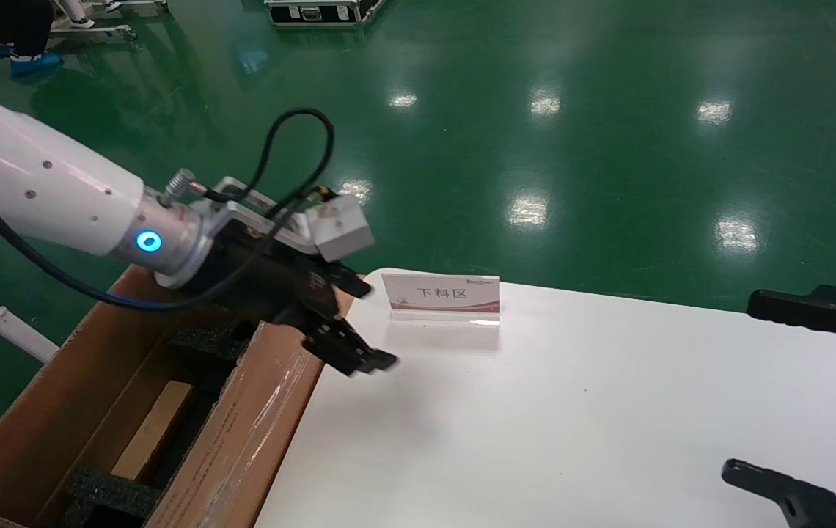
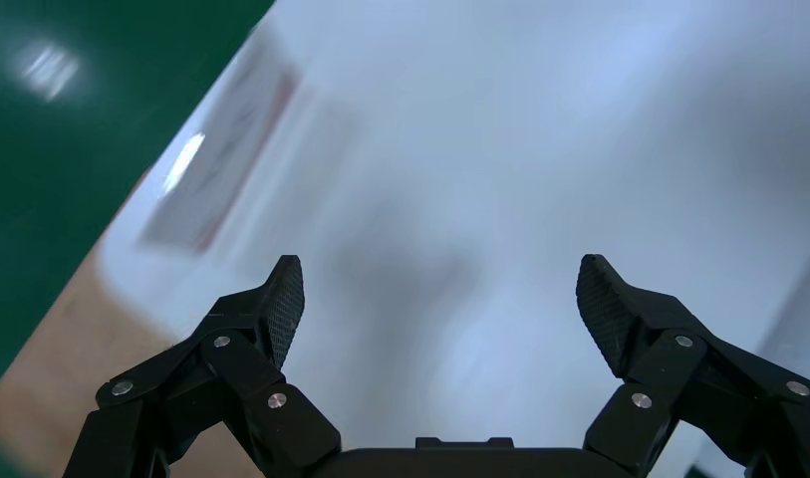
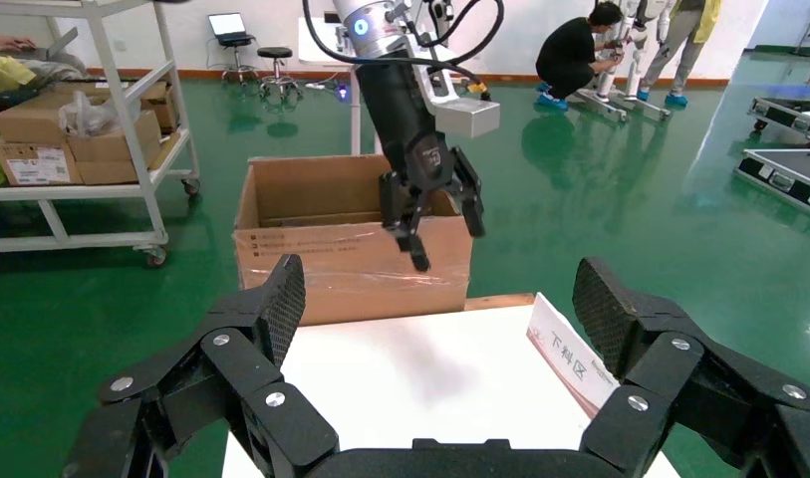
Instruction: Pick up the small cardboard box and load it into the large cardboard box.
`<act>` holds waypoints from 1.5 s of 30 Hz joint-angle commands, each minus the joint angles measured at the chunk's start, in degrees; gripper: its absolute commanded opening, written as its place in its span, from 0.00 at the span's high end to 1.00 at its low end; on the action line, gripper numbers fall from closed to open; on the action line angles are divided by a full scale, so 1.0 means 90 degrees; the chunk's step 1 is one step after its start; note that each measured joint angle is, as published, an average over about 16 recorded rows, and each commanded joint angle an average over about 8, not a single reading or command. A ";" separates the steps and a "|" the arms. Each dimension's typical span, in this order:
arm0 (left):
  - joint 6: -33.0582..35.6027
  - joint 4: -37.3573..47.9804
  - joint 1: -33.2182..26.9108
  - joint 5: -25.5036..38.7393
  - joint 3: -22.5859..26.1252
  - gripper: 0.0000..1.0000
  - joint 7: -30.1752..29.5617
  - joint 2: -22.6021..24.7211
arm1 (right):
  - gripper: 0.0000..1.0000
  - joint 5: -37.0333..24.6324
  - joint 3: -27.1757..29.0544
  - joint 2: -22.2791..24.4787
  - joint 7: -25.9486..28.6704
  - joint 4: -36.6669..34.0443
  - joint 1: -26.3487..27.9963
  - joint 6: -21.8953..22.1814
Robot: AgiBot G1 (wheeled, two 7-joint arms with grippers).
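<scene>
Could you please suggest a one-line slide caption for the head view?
Left gripper, open and empty, hangs over the white table edge beside the large cardboard box.

A white card sign (image 1: pixel 441 294) with a red lower band stands near the far edge of the worktop (image 1: pixel 535 411). It reads "下料区". Small print at its upper corner is illegible.

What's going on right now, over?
Left hand open, empty, above table by large cardboard box. Small cardboard box inside between foam blocks. Right hand open over table.
</scene>
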 commanded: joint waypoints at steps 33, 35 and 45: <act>0.1736 0.0239 0.5489 -0.2936 -0.7045 0.00 0.3945 0.0225 | 0.00 -0.0045 0.0061 -0.0023 0.0037 0.0023 -0.0016 -0.0024; 0.1779 0.0246 0.5636 -0.3009 -0.7237 0.00 0.4050 0.0230 | 0.00 -0.0047 0.0065 -0.0024 0.0039 0.0025 -0.0017 -0.0025; 0.1798 0.0248 0.5710 -0.3040 -0.7335 0.00 0.4102 0.0233 | 0.00 -0.0060 0.0083 -0.0031 0.0050 0.0032 -0.0022 -0.0032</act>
